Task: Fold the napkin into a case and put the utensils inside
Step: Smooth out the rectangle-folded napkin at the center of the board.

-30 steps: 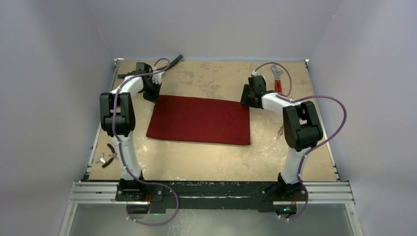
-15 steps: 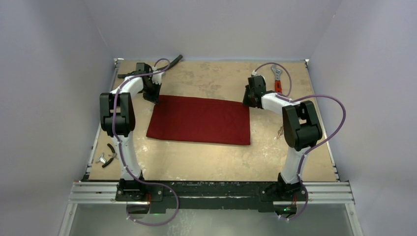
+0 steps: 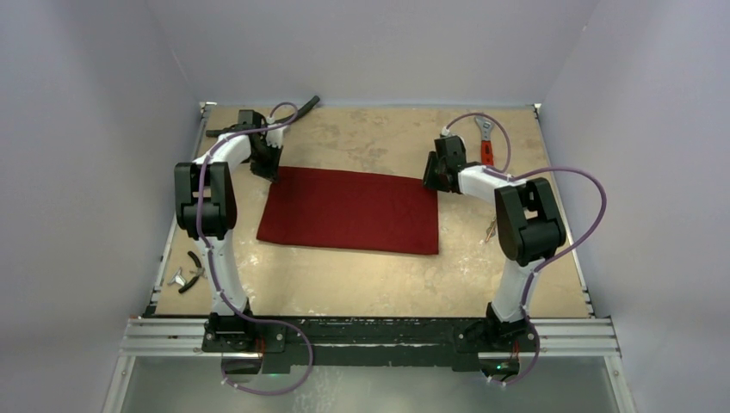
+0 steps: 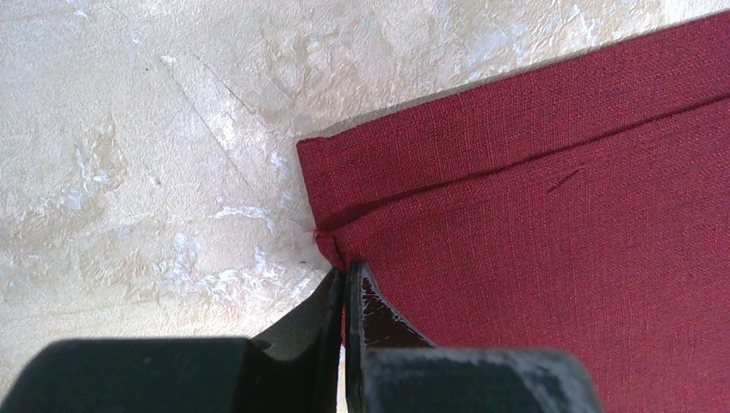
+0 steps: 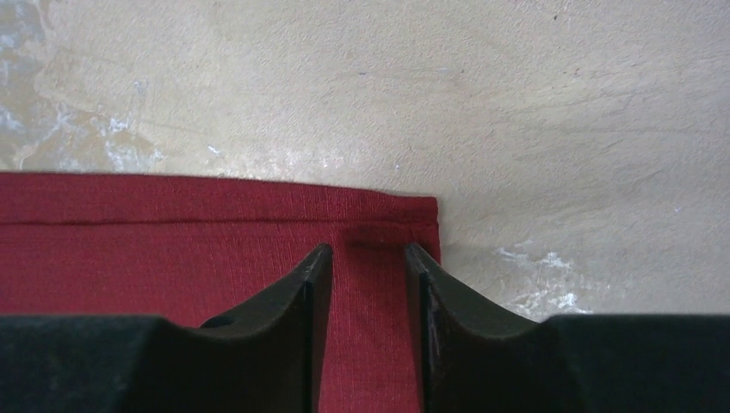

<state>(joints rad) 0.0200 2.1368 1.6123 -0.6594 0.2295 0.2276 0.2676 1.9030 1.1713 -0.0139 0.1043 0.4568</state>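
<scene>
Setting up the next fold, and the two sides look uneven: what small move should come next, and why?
Probably close the right gripper on the far right corner of the napkin. Its jaws stand apart over that corner, while the left gripper is shut, pinching the far left corner. Both corners likely need a hold before lifting.

Red-handled wrench (image 3: 485, 148) far right, black hose (image 3: 308, 101) far left, pliers (image 3: 188, 275) near left edge

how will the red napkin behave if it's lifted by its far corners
Probably floppy: the napkin is thin woven cloth, puckered where the left gripper pinches its corner. Likely light, sagging between held corners. The folded layers may slide apart.
</scene>
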